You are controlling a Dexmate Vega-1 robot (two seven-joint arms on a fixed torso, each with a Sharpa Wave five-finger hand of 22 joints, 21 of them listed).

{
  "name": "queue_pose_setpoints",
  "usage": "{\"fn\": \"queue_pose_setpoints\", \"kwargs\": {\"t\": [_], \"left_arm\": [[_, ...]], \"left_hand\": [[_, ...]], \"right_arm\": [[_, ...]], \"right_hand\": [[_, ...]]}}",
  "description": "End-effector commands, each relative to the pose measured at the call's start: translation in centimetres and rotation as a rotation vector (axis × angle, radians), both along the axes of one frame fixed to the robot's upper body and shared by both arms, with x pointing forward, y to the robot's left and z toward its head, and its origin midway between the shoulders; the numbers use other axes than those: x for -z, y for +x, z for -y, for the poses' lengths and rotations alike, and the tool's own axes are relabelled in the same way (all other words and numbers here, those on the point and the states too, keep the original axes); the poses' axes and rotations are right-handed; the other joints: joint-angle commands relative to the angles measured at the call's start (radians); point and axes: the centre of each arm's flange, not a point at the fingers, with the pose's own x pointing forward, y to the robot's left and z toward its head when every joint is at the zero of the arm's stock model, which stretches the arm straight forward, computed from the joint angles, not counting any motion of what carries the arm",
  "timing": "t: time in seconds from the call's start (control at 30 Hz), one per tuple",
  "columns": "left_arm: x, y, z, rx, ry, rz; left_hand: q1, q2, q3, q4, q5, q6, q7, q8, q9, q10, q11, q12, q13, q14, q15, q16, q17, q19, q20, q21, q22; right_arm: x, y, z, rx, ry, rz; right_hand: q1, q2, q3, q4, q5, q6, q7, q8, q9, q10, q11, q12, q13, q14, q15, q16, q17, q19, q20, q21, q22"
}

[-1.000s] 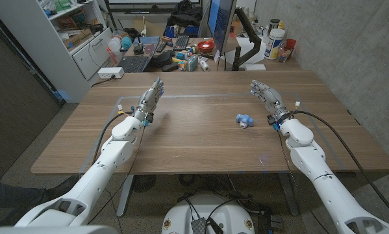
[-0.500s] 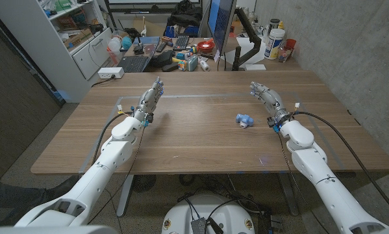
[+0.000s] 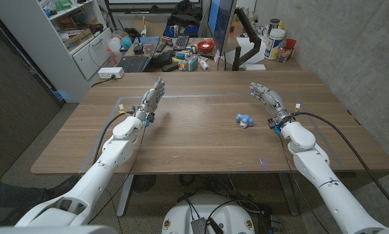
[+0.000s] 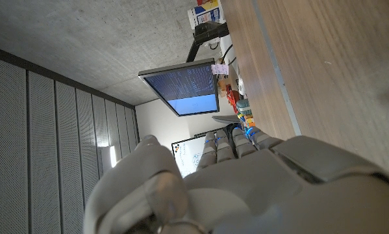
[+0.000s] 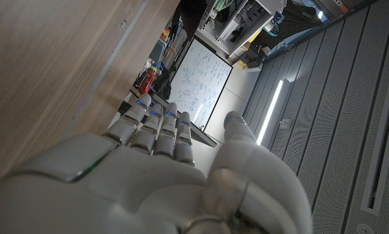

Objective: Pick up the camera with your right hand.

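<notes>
The small blue camera (image 3: 245, 120) lies right of centre frame on the counter (image 3: 200, 140), just left of the right hand (image 3: 267, 100) (fingers straight, released); left hand (image 3: 149, 101) likewise empty.

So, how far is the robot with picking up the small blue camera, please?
Nothing looks done yet: the small blue and white toy camera lies on the wooden table, touched by neither hand. The right hand is raised beside it, fingers extended, holding nothing. The left hand is also empty, far off. Reaching, grasping and lifting are all left.
</notes>
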Motion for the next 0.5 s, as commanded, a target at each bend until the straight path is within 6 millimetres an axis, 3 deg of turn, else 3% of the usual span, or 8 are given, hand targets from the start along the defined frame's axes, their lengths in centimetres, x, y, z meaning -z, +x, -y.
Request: {"fn": "queue_pose_setpoints", "kwargs": {"t": [0.03,0.5], "left_arm": [[-0.04,0.08,-0.07,0.001,-0.004,0.002],[-0.34,0.25,-0.11,0.005,-0.001,0.004]], "left_hand": [[0.008,0.002,-0.001,0.005,0.004,0.008,0.006,0.003,0.002,0.004,-0.005,0.006,0.004,0.010,0.002,0.004,0.002,-0.006,0.007,0.006,0.005],[0.008,0.002,0.000,0.005,0.004,0.006,0.006,0.002,0.003,0.002,-0.005,0.005,0.004,0.007,0.003,0.002,0.002,-0.006,0.007,0.005,0.005]], "right_arm": [[-0.18,-0.75,-0.06,0.019,-0.041,0.013],[-0.12,-1.36,-0.18,0.059,-0.107,0.019]], "right_hand": [[0.011,0.001,0.005,-0.006,0.005,0.000,-0.003,0.001,0.006,0.002,-0.007,-0.005,0.002,0.002,-0.006,0.000,0.001,0.010,0.001,0.000,0.002],[0.019,0.002,0.009,-0.009,0.007,-0.003,-0.007,0.000,0.006,-0.001,-0.010,-0.007,0.003,0.001,-0.008,0.000,0.001,0.010,0.000,0.000,0.002]]}}
